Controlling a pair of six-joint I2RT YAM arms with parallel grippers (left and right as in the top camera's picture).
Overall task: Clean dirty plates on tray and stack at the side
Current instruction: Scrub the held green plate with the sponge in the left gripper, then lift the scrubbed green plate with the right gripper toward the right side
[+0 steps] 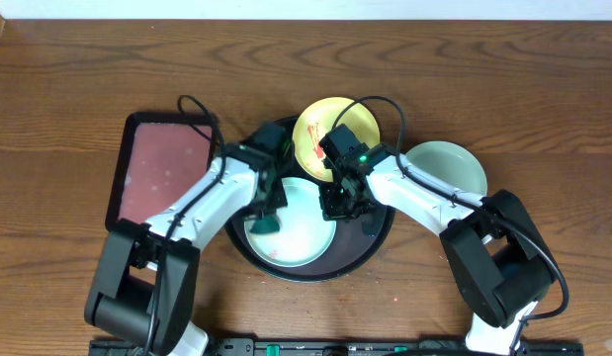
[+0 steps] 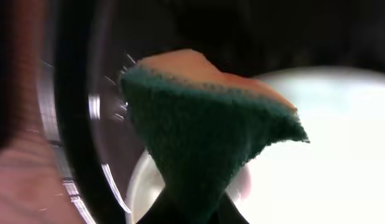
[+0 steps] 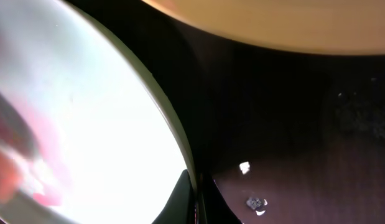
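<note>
Sponge (image 2: 204,143), green scouring face out and orange behind, sits pinched between the narrow fingers of the left gripper (image 1: 269,210), which hangs over the left part of the near mint plate (image 1: 296,237). That plate lies in the near half of the black tray (image 1: 370,252) at the middle of the table (image 1: 543,79), with a red smear (image 3: 30,168) on its face. The right gripper (image 1: 340,203) is at the plate's right rim, its fingers nearly together with the rim running between them, so it appears to clamp the plate. The yellow plate (image 1: 330,124), streaked red, rests on the far side of the tray. A second mint plate (image 1: 449,168) lies on the table just right of the tray, and a dark red tray (image 1: 157,168) sits to the left.
</note>
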